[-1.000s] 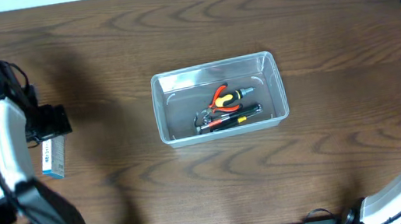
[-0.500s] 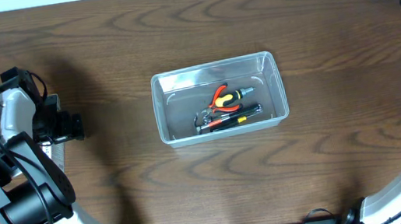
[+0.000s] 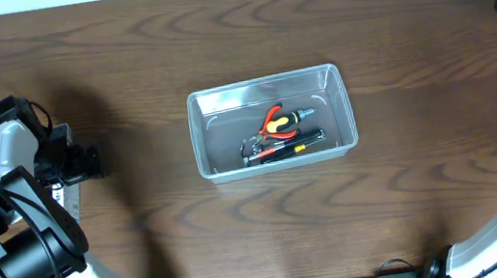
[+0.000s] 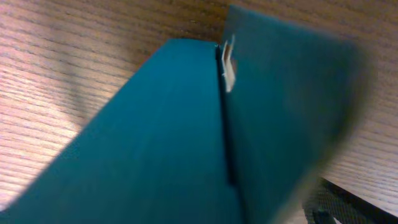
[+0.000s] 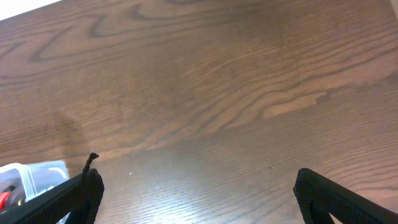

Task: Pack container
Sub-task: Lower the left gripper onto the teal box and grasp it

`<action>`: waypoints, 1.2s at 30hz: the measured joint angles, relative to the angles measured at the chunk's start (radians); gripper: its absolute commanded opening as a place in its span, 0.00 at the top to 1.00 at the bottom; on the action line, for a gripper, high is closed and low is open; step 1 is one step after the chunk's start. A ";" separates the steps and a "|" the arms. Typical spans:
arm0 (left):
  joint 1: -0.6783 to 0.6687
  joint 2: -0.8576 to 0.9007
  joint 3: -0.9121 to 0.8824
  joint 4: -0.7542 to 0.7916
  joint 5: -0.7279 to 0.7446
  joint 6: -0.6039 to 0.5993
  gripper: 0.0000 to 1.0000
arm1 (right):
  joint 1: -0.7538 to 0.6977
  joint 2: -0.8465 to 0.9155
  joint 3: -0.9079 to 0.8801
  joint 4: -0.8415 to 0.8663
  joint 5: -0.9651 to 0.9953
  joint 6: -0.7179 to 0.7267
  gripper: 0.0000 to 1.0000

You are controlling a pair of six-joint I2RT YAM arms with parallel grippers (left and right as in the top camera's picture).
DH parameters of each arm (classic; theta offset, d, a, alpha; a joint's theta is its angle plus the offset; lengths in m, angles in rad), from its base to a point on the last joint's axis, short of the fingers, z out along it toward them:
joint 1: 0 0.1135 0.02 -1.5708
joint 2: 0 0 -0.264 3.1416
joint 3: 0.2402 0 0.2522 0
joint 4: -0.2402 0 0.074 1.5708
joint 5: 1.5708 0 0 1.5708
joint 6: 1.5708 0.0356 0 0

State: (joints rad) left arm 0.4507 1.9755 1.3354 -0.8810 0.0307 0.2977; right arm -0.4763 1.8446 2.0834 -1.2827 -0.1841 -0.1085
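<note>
On wood table (image 3: 244, 247) (dark, grained): container (image 3: 224, 135)

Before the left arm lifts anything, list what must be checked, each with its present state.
1. Container upright, top open: ok.
2. Room left in it beside the tools: ok, bare floor at its left end.
3. Left gripper at the blue box: ok, the box fills the left wrist view.
4. Left gripper's hold on the box: cannot tell from these views.
5. Right gripper open, empty, away from the container: ok.
6. Path across the table from box to container: ok, only bare wood shows.
</note>
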 measured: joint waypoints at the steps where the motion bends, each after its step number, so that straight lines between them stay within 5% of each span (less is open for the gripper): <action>1: 0.001 0.000 0.000 0.001 0.005 0.003 0.04 | 0.000 0.000 0.000 -0.002 0.000 0.000 0.01; 29: 0.004 0.000 0.000 0.007 0.037 0.020 0.64 | 0.000 0.000 0.000 -0.027 0.000 0.000 0.01; 36: 0.004 0.000 0.000 0.007 0.038 0.021 0.71 | 0.000 0.000 0.000 -0.027 0.000 0.000 0.01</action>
State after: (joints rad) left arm 0.4545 1.9751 1.3354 -0.8742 0.0689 0.3183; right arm -0.4763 1.8446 2.0834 -1.3098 -0.1841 -0.1085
